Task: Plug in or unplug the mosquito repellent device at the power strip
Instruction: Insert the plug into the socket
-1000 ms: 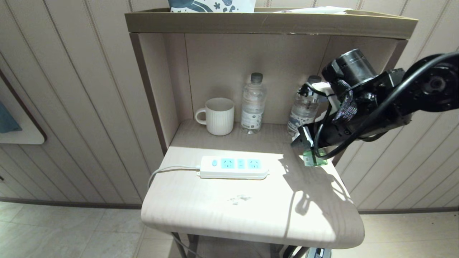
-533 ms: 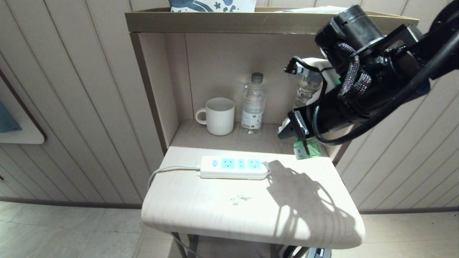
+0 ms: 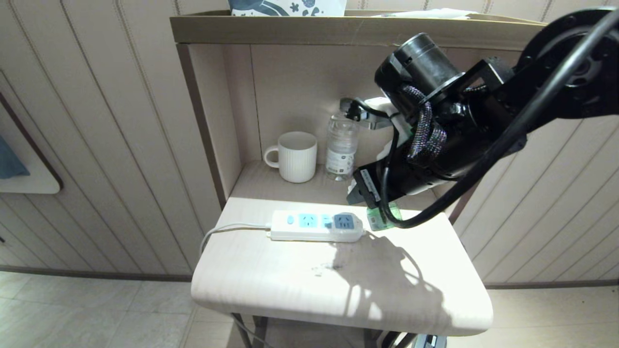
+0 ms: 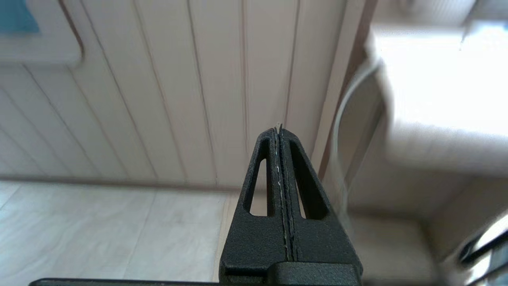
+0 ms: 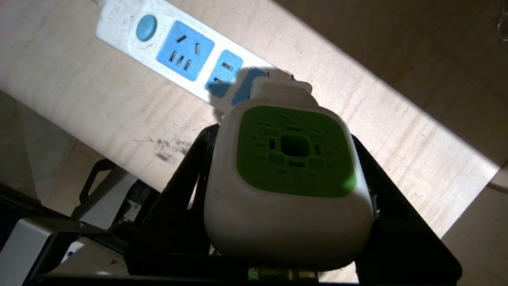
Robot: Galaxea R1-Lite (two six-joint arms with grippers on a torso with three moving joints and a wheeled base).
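Table [image 3: 271,270]: 1 power strip [image 3: 314,226], 1 mug [image 3: 295,157], 1 mosquito repellent device [image 5: 287,182].

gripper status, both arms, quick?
Left gripper: shut, holding nothing.
Right gripper: fingers shut on the mosquito repellent device, above the power strip, not plugged in.
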